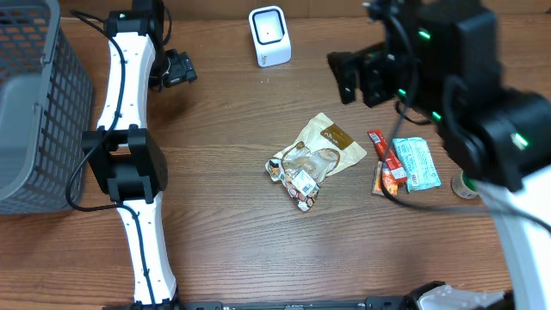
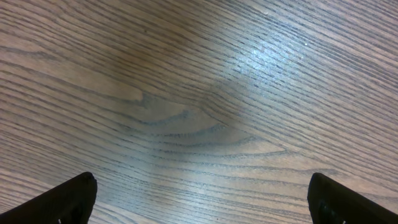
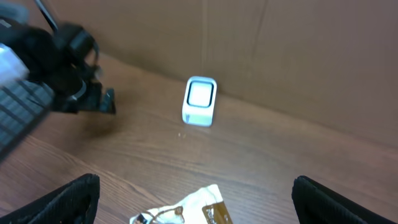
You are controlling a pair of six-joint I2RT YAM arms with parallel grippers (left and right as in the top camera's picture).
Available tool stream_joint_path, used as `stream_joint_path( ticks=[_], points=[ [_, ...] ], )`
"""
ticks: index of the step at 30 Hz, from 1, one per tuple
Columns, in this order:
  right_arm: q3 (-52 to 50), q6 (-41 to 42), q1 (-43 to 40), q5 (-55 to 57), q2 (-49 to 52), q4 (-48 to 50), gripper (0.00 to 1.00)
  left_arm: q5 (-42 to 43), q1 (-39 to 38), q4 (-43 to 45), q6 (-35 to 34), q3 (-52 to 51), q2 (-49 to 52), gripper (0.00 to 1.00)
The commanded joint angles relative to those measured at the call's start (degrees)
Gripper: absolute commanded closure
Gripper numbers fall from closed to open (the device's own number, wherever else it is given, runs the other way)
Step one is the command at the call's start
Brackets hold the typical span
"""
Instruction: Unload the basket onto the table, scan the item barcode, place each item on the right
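Note:
A white barcode scanner (image 1: 269, 36) (image 3: 200, 101) stands at the back of the table. A cream and brown snack packet lies mid-table. A red bar (image 1: 385, 159) and a teal packet (image 1: 416, 162) lie to the right. My right gripper (image 1: 355, 77) (image 3: 196, 193) hangs open above the table, right of the scanner and behind the cream and brown packet, holding nothing. My left gripper (image 1: 176, 69) (image 2: 202, 199) is open over bare wood at the back left, well apart from the items.
A grey mesh basket (image 1: 34, 103) fills the left edge of the table. A small round greenish object (image 1: 466, 185) sits at the right edge under my right arm. A brown cardboard wall (image 3: 298, 56) stands behind the scanner.

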Motion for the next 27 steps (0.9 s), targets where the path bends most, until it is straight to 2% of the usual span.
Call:
stream_joint_path(
  ticks=[1, 8, 13, 19, 25, 27],
  points=[
    [0.5, -0.4, -0.5, 0.6, -5.7, -0.7, 0.00, -0.8, -0.1, -0.1, 0.4, 0.7, 0.9, 0.00],
    [-0.8, -0.2, -0.6, -0.3, -15.0, -4.7, 0.00, -0.7, -0.1, -0.1, 0.4, 0.7, 0.9, 0.00],
    [-11.4, -0.2, -2.7, -0.3, -24.5, -2.0, 0.00, -0.8, -0.1, -0.1, 0.4, 0.7, 0.9, 0.00],
    [-33.9, 0.1, -7.3, -1.3, -39.3, 8.9, 0.00, -0.7, -0.1, -0.1, 0.4, 0.7, 0.9, 0.00],
    [-61.7, 0.0, -11.5, -1.7, -55.7, 26.5, 0.00, -0.7, -0.1, -0.1, 0.4, 0.7, 0.9, 0.00],
    [-73.4, 0.0, -13.3, -2.8, -62.0, 36.4, 0.00, -0.7, -0.1, -0.1, 0.4, 0.7, 0.9, 0.00]
  ],
)
